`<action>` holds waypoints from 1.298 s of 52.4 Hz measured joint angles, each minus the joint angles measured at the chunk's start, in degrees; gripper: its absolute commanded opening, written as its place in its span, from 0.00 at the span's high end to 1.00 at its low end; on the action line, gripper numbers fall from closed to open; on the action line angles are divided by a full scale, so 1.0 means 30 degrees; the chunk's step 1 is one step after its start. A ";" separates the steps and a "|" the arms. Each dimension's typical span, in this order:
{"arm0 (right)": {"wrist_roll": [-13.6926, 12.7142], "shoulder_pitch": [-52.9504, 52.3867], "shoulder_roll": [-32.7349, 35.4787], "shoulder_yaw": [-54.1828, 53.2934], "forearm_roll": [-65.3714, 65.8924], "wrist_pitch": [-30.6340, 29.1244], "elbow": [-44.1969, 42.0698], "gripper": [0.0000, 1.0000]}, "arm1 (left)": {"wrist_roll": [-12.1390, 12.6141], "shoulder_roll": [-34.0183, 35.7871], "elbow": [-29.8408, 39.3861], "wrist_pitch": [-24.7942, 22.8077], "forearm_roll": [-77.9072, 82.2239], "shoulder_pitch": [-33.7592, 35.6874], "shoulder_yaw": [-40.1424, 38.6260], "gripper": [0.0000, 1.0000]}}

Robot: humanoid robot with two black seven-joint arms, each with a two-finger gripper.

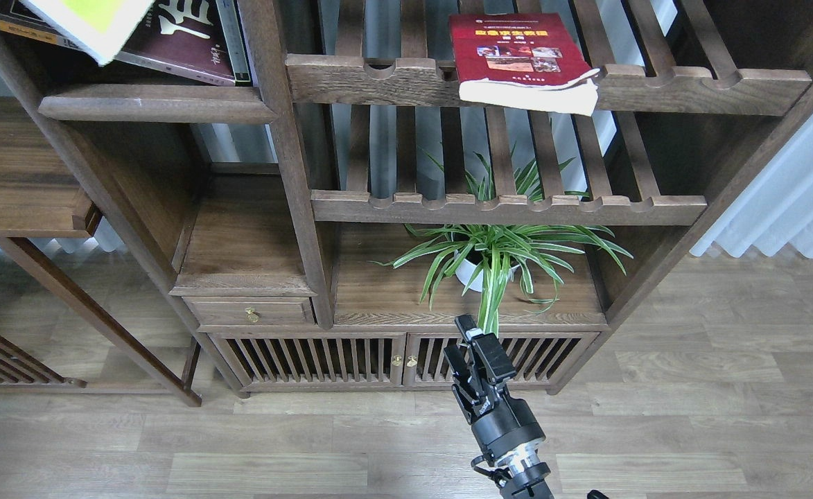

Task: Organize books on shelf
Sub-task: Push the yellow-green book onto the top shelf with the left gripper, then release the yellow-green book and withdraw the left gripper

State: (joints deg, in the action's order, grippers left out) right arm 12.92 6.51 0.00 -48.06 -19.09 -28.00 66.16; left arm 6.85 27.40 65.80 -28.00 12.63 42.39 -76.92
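Nearest, right gripper (467, 346) hangs empty, fingers slightly apart, below the red book (517, 59) stranded on slats, needing the shelf (156, 104).

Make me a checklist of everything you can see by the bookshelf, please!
Surface: solid brown shelf at top left, with a rounded front lip.
Job's things: maroon book on that shelf; yellow-green book held in the air before it by the left gripper; red book lies on the slatted rack, overhanging its front rail.
Clutter: spider plant in a white pot.
Grippers: right gripper empty, fingers apart, low before the cabinet doors; left holding the yellow-green book.
Cables: black cable at the right wrist.
Surroundings: wood floor, white curtain.
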 measured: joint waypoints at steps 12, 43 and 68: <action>0.0058 -0.0042 0.0000 0.0149 -0.0103 0.0000 -0.0136 0.13 | 0.0008 -0.0640 -0.1868 0.0000 0.2005 0.1498 0.0078 0.99; 0.0060 -0.0442 0.0000 0.1142 -0.0078 0.0000 -0.0078 0.13 | -0.2318 -0.3026 -0.5264 0.2792 0.4151 0.4068 0.1317 0.97; 0.0059 -0.0384 -0.0001 0.1140 -0.0081 0.0000 -0.0020 0.13 | -0.3343 -0.3260 -0.7161 0.3012 0.4170 0.5065 0.3134 0.64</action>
State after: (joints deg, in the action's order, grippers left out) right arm 13.10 5.36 0.00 -44.65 -19.34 -28.00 66.10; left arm -3.18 17.62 44.32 -18.97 25.14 57.58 -67.51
